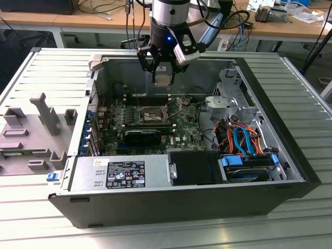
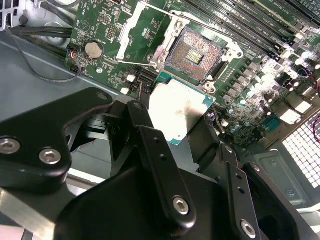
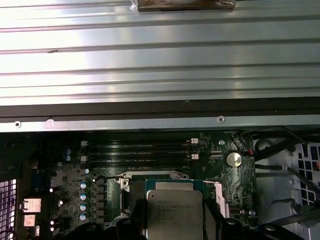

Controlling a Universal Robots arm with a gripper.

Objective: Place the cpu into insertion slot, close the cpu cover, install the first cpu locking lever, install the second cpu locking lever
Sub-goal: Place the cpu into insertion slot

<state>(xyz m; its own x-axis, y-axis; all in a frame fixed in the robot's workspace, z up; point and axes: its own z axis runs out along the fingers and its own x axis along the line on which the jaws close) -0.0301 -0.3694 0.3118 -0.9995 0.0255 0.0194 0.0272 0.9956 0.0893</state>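
Gripper (image 1: 162,71) held above the insertion slot (image 2: 196,54), clear of it, fingers (image 2: 146,125) pinched on opposite edges of the cpu (image 2: 177,112), chip kept flat with metal top up, slot contacts left bare, cpu cover (image 2: 130,32) stood open beside the slot, green motherboard (image 1: 181,129) all around it.

We see a ribbed aluminium tabletop (image 1: 295,228), wooden desks (image 1: 52,19) behind it with cable clutter, and dark floor (image 1: 13,62) beneath.

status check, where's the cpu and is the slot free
Tool shut on the cpu, held above the board. Insertion slot empty, pins exposed. Nothing lying across it.
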